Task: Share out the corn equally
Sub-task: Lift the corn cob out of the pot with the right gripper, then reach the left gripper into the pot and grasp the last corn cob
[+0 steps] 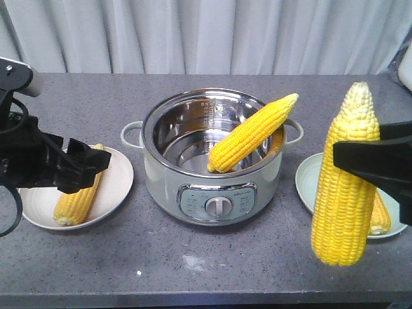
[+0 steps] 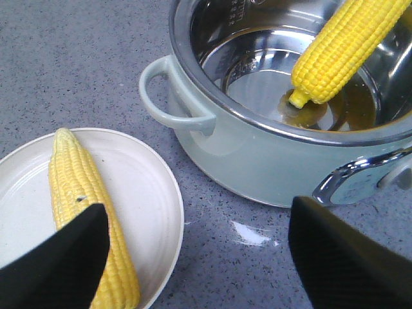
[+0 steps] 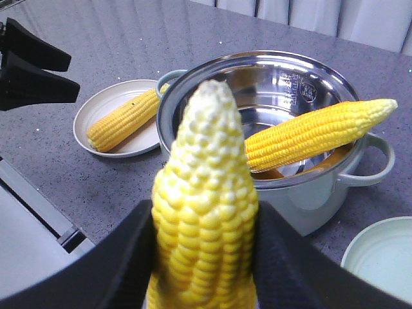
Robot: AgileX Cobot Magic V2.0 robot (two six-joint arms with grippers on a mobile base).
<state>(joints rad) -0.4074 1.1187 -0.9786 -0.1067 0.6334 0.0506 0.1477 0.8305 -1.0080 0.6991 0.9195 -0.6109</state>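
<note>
My right gripper (image 1: 351, 154) is shut on a corn cob (image 1: 344, 193) and holds it upright, pale tip up, above the table in front of the pale green plate (image 1: 308, 183). Behind that cob, a second cob (image 1: 381, 217) lies on the green plate. Another cob (image 1: 251, 132) leans inside the pot (image 1: 215, 174), its tip over the right rim. One cob (image 1: 78, 196) lies on the white plate (image 1: 119, 187). My left gripper (image 1: 87, 170) hovers open above that plate, and in its wrist view its fingers (image 2: 58, 257) straddle the plate's edge (image 2: 164, 193).
The steel-lined electric pot, with side handles (image 2: 170, 103) and a front control panel (image 1: 217, 203), stands between the two plates. A small white smear (image 2: 250, 233) marks the grey table in front of it. A curtain hangs behind the table.
</note>
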